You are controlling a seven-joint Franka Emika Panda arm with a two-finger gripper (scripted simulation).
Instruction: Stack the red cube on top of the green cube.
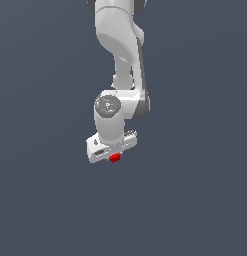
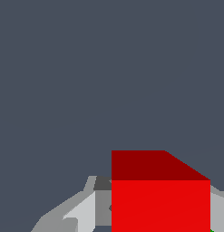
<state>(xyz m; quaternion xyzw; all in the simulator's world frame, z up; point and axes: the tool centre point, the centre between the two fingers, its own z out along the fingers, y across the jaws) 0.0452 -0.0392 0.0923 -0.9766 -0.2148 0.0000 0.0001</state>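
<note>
Dark grey floor fills both views, flat and plain. My arm [image 1: 120,75] hangs down over it, big and white. At its end I see the gripper [image 1: 114,156] with the red cube [image 1: 115,158] peeking out under it. In the wrist view the red cube [image 2: 161,204] sits tight between the fingers [image 2: 84,213], so I think they pinch it. A tiny green speck [image 2: 212,229] shows by the cube's corner. I guess that is the green cube, behind the hand, mostly hidden.

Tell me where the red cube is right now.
In the exterior view the red cube sits near the centre, just under the gripper; the wrist view shows it between the fingers.
</note>
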